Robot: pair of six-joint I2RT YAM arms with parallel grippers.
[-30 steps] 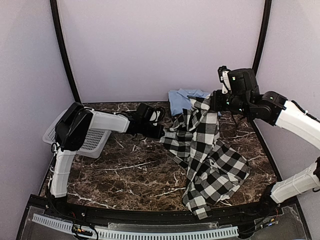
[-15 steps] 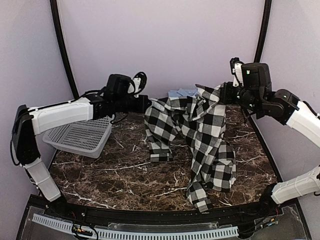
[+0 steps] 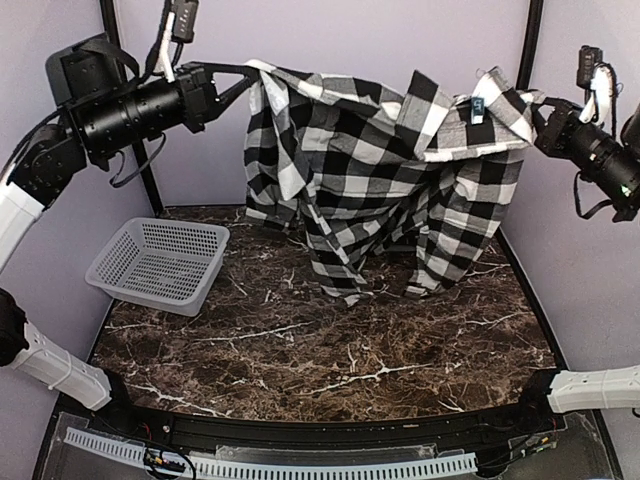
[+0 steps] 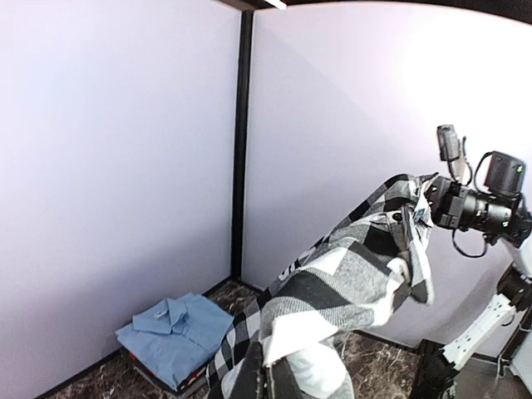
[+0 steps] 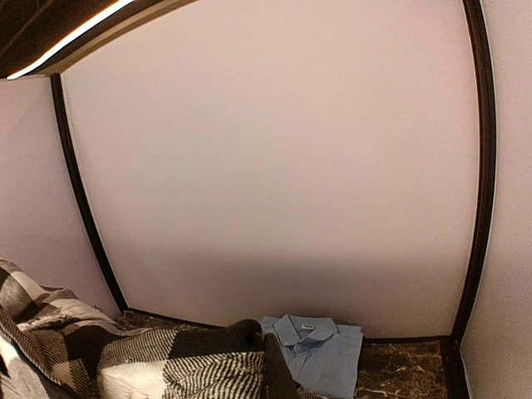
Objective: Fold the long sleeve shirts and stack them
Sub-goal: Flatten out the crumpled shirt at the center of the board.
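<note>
Two robot arms hold a large black-and-white checked shirt (image 3: 380, 160) up in the air, spread like a curtain across the back of the workspace. The left tool (image 3: 247, 72) is closed on the top edge of the cloth at the upper left, and the right tool (image 3: 537, 108) is closed on the top edge at the upper right, both at about the same height. The shirt's long axis runs from side to side between them, and the body and sleeves hang straight down in folds. Its lowest ends come down close to the dark marble surface (image 3: 330, 345), but whether they touch it cannot be told. Each arm is at one end of the shirt, so neither is nearer. The open stretch of surface lies below the shirt and toward the arms' bases, so laying the shirt flat would likely mean lowering both tools together and drawing it that way. A folded light blue collared shirt (image 4: 174, 331) lies on the surface by the back wall, behind the hanging cloth. A grey basket (image 3: 160, 262) sits at the left, well apart from the shirt.
</note>
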